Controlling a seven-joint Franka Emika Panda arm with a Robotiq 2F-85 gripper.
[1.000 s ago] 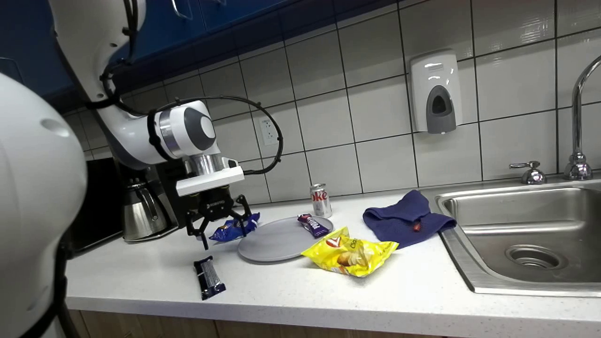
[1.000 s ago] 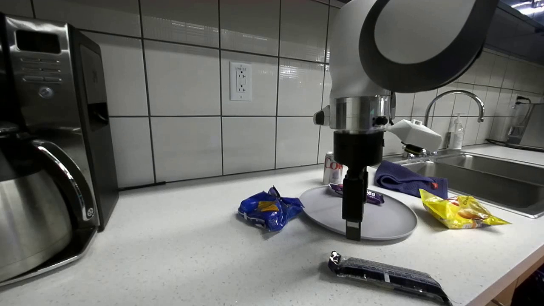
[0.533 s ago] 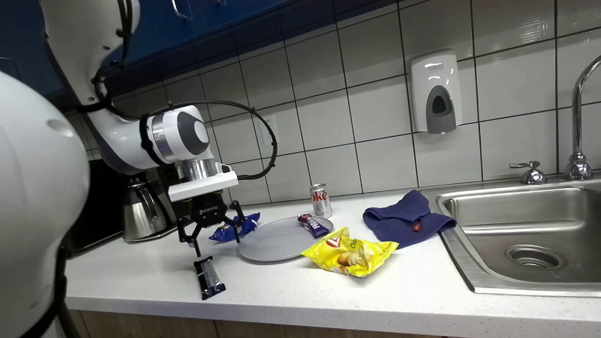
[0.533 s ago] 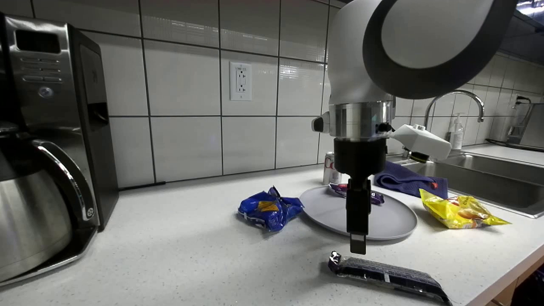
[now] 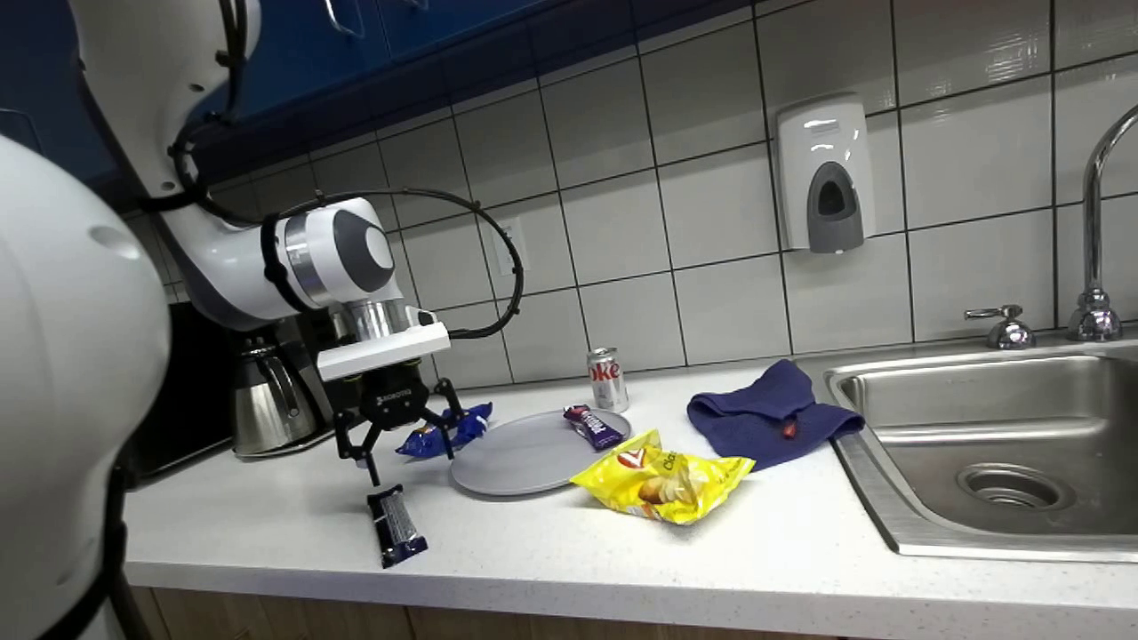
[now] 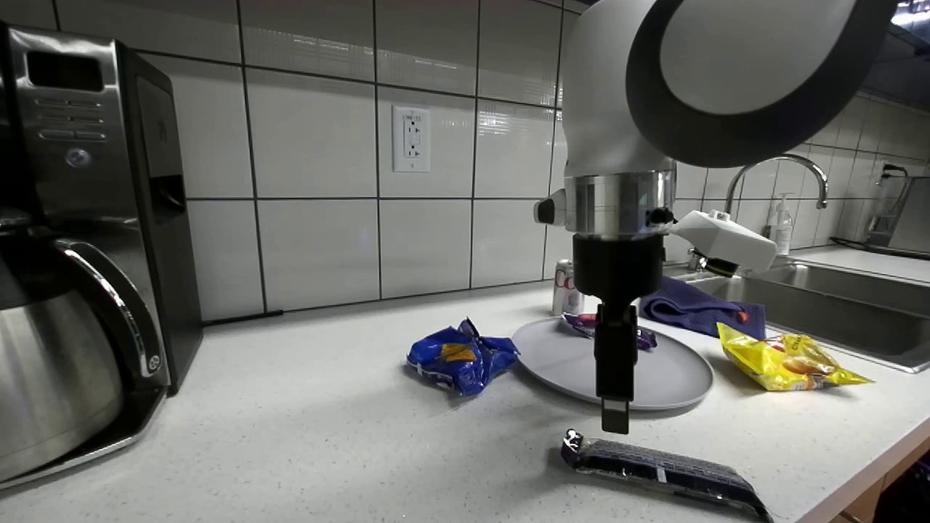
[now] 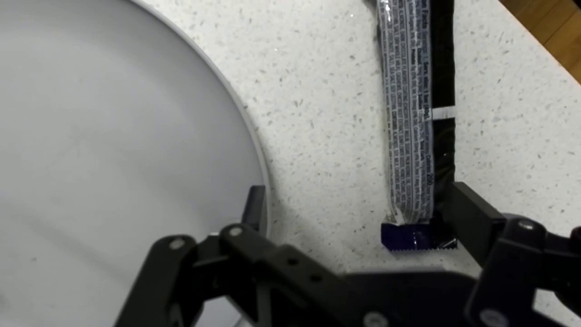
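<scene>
In an exterior view the gripper hangs just beside the plate, spread wide, nothing in it. It also shows edge-on in an exterior view, with the dark snack bar on the counter near the plate. Wrist view's what bugs me: one finger lines up with the plate's rim, the other overlaps the bar's end, so dropping down might (pure guess) shove the plate or crush the bar.

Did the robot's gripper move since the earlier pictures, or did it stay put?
Yes. In an exterior view, the gripper has come down and shifted toward the picture's left, farther from the soap dispenser.
</scene>
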